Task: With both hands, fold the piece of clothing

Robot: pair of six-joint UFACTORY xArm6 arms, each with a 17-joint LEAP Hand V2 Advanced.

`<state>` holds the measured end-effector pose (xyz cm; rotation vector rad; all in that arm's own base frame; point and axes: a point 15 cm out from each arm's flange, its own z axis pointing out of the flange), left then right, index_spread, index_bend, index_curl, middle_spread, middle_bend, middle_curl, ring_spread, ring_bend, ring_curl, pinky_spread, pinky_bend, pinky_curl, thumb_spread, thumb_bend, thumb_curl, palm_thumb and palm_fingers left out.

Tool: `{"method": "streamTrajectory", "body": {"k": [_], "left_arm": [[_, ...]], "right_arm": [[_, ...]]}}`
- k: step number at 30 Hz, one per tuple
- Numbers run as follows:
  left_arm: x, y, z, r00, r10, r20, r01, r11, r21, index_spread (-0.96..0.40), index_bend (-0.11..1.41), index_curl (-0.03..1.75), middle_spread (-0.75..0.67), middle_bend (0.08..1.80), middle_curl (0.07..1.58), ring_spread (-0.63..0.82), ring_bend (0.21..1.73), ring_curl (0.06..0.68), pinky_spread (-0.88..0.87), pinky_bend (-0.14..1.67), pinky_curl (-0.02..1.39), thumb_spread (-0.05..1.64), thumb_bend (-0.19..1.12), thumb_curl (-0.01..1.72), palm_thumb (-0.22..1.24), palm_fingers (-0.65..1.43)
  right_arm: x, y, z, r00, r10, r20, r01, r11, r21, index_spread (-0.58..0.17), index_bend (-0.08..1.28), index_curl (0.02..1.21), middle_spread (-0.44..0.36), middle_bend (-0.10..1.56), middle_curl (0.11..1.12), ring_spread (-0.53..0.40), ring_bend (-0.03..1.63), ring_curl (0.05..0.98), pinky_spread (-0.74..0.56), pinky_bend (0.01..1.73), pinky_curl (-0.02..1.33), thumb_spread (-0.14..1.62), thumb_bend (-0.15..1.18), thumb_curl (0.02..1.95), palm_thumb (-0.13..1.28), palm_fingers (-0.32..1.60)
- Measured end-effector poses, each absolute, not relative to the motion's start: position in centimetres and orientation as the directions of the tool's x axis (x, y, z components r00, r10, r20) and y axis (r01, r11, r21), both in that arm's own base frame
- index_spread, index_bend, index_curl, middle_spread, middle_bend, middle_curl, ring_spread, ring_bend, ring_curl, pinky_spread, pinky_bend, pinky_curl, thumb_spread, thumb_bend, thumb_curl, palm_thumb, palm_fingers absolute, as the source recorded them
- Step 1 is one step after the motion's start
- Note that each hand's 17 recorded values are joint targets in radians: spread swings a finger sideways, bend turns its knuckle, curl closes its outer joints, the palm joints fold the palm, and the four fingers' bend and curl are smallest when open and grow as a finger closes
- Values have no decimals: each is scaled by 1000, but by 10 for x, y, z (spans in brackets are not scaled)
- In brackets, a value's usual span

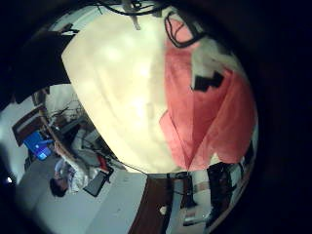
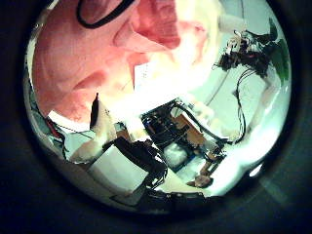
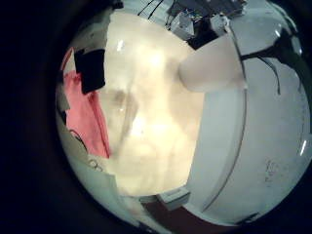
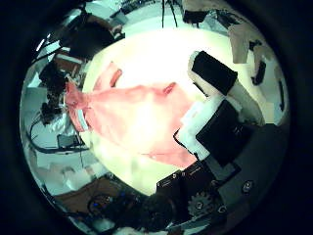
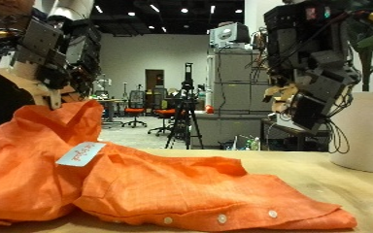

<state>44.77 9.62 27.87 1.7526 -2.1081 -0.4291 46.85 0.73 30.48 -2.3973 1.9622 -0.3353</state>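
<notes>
Nearest me, an orange button-up shirt [image 5: 148, 180] lies rumpled on the wooden table [image 5: 355, 184] — no neat fold yet. Behind it, left hand [image 5: 50, 58] holds part of it raised and right hand [image 5: 303, 92] hovers above, fingers loosely extended, holding nothing — folding seems barely begun.

The pale wooden worktop [image 5: 322, 180] spreads wide. A white cylindrical container [image 5: 368, 131] stands on it at its far edge (only partly in view). Beyond the worktop, office chairs [image 5: 161, 115] and a tripod [image 5: 185, 121] stand in the room.
</notes>
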Motion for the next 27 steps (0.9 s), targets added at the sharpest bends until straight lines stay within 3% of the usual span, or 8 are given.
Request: {"method": "streamTrajectory", "body": {"k": [6, 9, 11, 14, 17, 22, 27], "left_arm": [[446, 99, 291, -174, -981, 88, -882, 195, 430, 161, 134, 527, 280, 164, 572, 401, 681, 261, 352, 599, 321, 1043, -35, 418, 548, -100], [441, 105, 297, -162, -983, 91, -885, 185, 428, 163, 136, 467, 322, 163, 506, 448, 638, 241, 426, 555, 301, 1036, -33, 389, 517, -98], [434, 115, 308, -153, -983, 99, -892, 181, 414, 166, 134, 444, 337, 162, 481, 465, 626, 235, 443, 539, 296, 1031, -32, 380, 510, -97], [423, 116, 316, -159, -980, 115, -887, 194, 419, 168, 137, 399, 354, 164, 433, 489, 599, 223, 473, 510, 285, 1031, -27, 362, 501, -88], [397, 106, 324, -166, -975, 150, -873, 216, 438, 168, 137, 367, 371, 165, 400, 508, 585, 217, 486, 492, 282, 1032, -24, 353, 504, -78], [365, 86, 324, -186, -967, 175, -867, 246, 434, 168, 141, 326, 378, 174, 357, 526, 560, 209, 497, 457, 279, 1039, -24, 341, 509, -64], [339, 63, 320, -238, -958, 161, -877, 284, 388, 177, 149, 305, 376, 182, 338, 531, 541, 204, 483, 431, 279, 1045, -22, 333, 519, -38]], "right_arm": [[448, -2, 298, 191, -970, 151, -968, -212, -134, -446, 243, 701, -255, 778, 704, -361, 1041, 589, -645, 864, 801, 1305, -5, 430, 941, 657], [436, -2, 282, 225, -963, 148, -966, -240, -95, -447, 317, 715, -236, 729, 685, -361, 897, 540, -621, 786, 768, 1308, -11, 414, 940, 518], [426, -2, 265, 253, -957, 144, -963, -263, -55, -434, 341, 703, -200, 662, 653, -304, 754, 490, -522, 650, 738, 1265, -47, 390, 861, 234], [414, -3, 248, 299, -944, 136, -953, -303, -10, -417, 342, 676, -163, 618, 619, -234, 673, 455, -410, 555, 710, 1231, -36, 378, 821, 140], [395, -5, 221, 382, -917, 112, -924, -376, 75, -399, 310, 611, -102, 505, 552, -110, 565, 396, -207, 459, 651, 1187, -32, 363, 775, 39], [380, -6, 186, 434, -898, 69, -891, -417, 179, -377, 238, 524, -61, 393, 475, -6, 484, 340, 2, 390, 566, 1096, -46, 342, 694, 55], [376, -5, 158, 452, -891, 41, -868, -429, 248, -363, 185, 466, -47, 318, 427, 13, 449, 314, 94, 345, 509, 1028, -39, 322, 628, 104]]}}
